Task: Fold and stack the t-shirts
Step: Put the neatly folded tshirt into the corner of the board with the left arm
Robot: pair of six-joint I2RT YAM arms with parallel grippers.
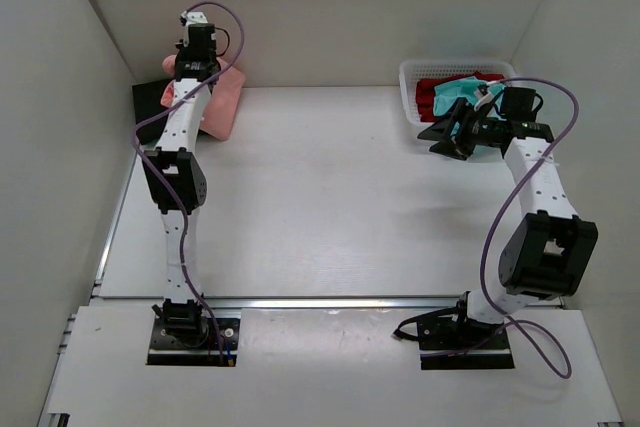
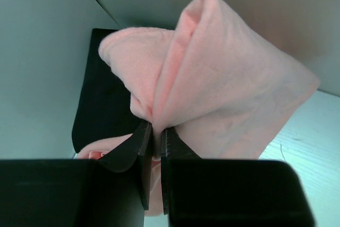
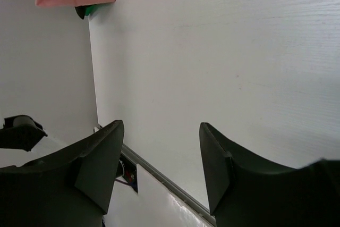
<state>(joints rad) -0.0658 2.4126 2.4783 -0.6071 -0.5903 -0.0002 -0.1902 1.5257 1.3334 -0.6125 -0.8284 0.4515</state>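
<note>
The salmon-pink t-shirt [image 2: 223, 78] is at the far left corner of the worktop [image 1: 330, 187], bunched up over a black t-shirt [image 2: 103, 94] lying flat under it. The left hand [image 2: 155, 136] is nearly closed, with a fold of the pink cloth pinched between its jaws and the rest ballooning loosely above. A green edge [image 3: 89, 10] peeks out below the pink cloth in the right wrist view. The red t-shirt [image 1: 435, 87] and teal t-shirt [image 1: 462, 87] sit crumpled in the white mesh basket [image 1: 410, 82] at the far right. The right hand [image 3: 162, 128] hangs just in front of it, jaws wide and holding nothing.

The cloth looks light, limp and easily creased. It will likely sag and drag from any single pinch, so a hem, shoulder seam or corner should give a cleaner hold than the bunched middle, and two hands would spread it best. It is not fragile, though a thin pinch may slip.

No brand, label or writing can be read on any shirt or on the basket
</note>
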